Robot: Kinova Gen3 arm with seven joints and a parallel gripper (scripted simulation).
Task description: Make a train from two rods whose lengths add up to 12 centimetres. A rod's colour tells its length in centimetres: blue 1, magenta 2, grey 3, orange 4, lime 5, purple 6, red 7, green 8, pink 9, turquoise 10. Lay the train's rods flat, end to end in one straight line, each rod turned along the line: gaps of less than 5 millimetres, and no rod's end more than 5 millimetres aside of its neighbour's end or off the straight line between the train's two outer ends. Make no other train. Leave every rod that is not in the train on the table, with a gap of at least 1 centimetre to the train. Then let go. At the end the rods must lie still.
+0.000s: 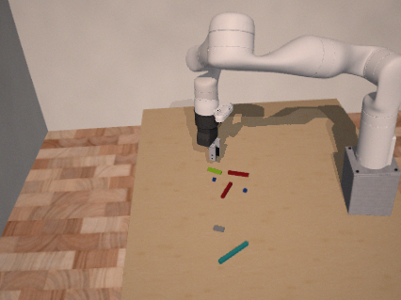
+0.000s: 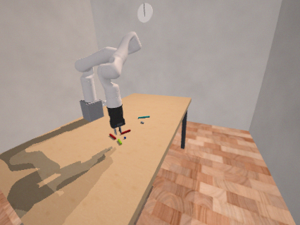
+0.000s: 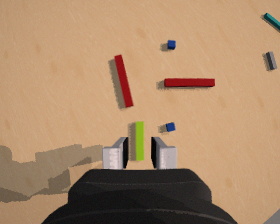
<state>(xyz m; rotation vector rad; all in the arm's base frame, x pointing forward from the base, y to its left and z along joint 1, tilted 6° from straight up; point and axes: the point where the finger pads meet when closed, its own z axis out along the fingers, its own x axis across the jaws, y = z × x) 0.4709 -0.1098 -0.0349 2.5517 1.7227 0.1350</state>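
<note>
From the wrist camera, one red rod point(image 1: 238, 173) point(image 2: 113, 136) point(image 3: 124, 81) is lying leftmost. I'm holding the gripper point(image 1: 215, 156) point(image 2: 117, 132) point(image 3: 139, 147) part-open and ungrasping, apparently above the lime rod point(image 1: 215, 170) point(image 2: 120, 142) point(image 3: 140, 141), though height is hard to judge. Rightward, two blues point(image 1: 214, 179) point(image 3: 170, 127), another red point(image 1: 226, 190) point(image 2: 125, 132) point(image 3: 189, 82), then grey point(image 1: 218, 228) point(image 2: 142, 123) point(image 3: 271, 60) and turquoise point(image 1: 233, 252) point(image 2: 144, 117) point(image 3: 273, 21) are resting apart on the table point(image 1: 169, 213) point(image 2: 155, 105) point(image 3: 50, 100).

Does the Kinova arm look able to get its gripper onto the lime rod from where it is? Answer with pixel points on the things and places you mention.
Probably yes: the gripper point(image 1: 215, 156) point(image 2: 117, 132) point(image 3: 139, 147) is open above the lime rod point(image 1: 215, 170) point(image 2: 120, 142) point(image 3: 140, 141), fingers either side in the wrist view, and nothing appears to block the way down.
</note>
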